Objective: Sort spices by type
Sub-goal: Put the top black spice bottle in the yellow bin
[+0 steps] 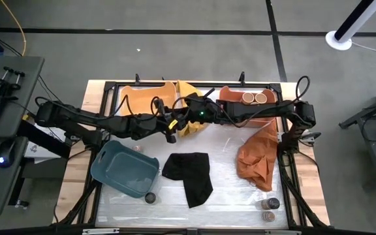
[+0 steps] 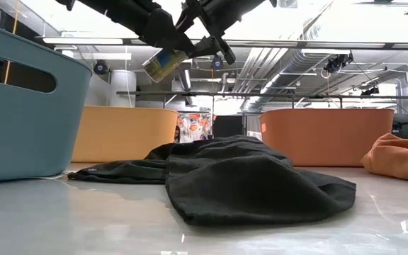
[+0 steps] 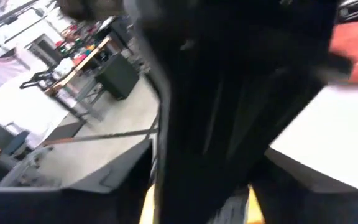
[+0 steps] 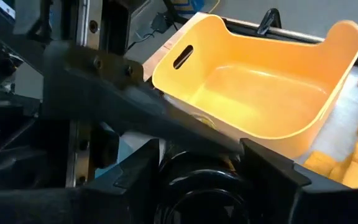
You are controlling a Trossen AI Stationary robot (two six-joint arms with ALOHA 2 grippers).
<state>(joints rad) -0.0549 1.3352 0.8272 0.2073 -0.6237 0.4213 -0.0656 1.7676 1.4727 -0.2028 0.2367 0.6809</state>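
Note:
A spice jar with a yellow label hangs tilted high above the table's middle, where my two grippers meet. My right gripper reaches in from the right and is shut on the jar's black lid. My left gripper comes from the left and stands right at the jar; whether it touches it is hidden. Two tan-lidded jars stand in the coral tray. A dark-lidded jar stands by the blue tray. Two more jars stand at the near right. My right gripper pinches the jar's round black lid between its two fingers, one on either side of the lid. The jar is lifted clear of the table and hangs tilted, its body slanting down from the lid.
The yellow tray stands at the far left and a yellow cloth lies under the grippers. A black cloth lies mid-table and a rust cloth is heaped at the right.

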